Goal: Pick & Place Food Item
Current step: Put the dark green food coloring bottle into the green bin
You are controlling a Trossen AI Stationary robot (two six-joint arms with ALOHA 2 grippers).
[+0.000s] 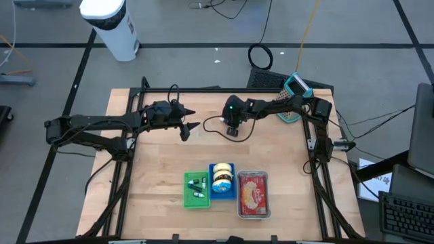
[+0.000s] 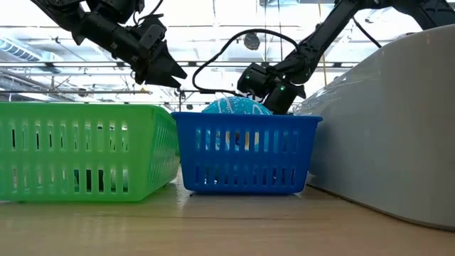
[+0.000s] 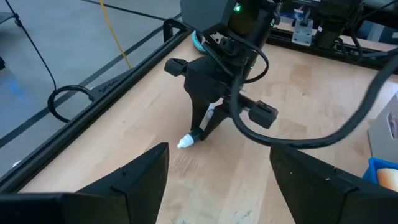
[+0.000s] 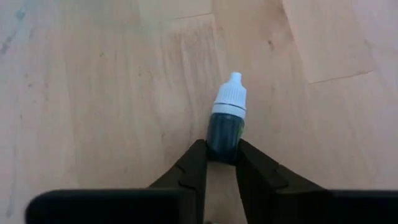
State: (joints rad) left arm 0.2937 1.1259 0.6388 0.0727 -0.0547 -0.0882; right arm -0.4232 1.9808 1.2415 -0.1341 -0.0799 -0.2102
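Right wrist view alone: right end effector point(image 4: 219, 163) clamping dropper bottle point(image 4: 227, 121)

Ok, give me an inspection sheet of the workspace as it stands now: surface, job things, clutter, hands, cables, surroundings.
Surface: wooden table, black frame around it.
Job's things: small dropper bottle, dark body, white cap, lying on the wood; green basket, blue basket and red-labelled tray side by side at the near edge, each holding items.
Clutter: nothing seen.
Hands: right hand down at the table, fingers closed on the bottle's body; left hand open, above the wood beside it, holding nothing.
Cables: black cable looping from the right wrist; coil on the floor.
Surroundings: white cylinder on the floor, teal object at the far right corner.
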